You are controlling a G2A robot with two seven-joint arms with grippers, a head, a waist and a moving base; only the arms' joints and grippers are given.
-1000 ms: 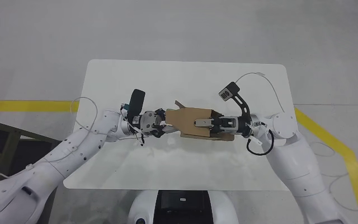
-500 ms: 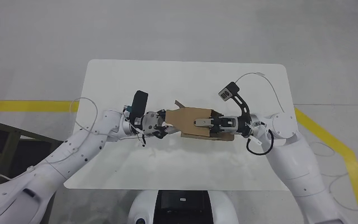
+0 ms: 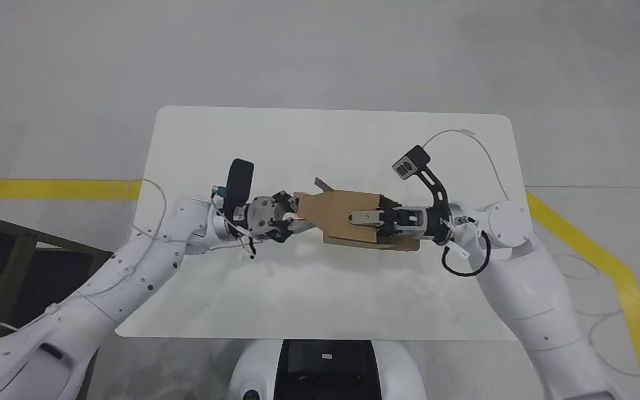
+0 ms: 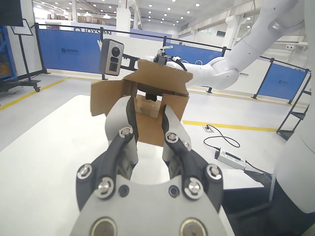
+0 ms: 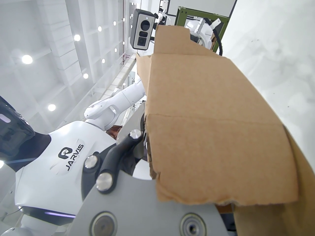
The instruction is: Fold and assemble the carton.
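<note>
A brown carton [image 3: 338,207] is held above the middle of the white table [image 3: 330,140], lying on its side. My right gripper [image 3: 364,217] is shut on its wall at the right end; one finger [image 5: 136,126] presses the outside of the carton [image 5: 209,124]. My left gripper [image 3: 287,216] stands open at the carton's left, open end. In the left wrist view a small lower flap of the carton [image 4: 157,82] hangs between the left gripper's [image 4: 145,108] spread fingers, and a side flap sticks out. A dark part of the right gripper shows inside the box.
A thin white cable [image 3: 470,135] loops over the table's far right corner. Bare table surface lies all around the carton, in front and behind. The table's edges are about an arm's width from both grippers.
My left wrist has rocked slightly and backed off a little to the left. The carton's left flap end has shifted slightly with it. The right arm holds still.
</note>
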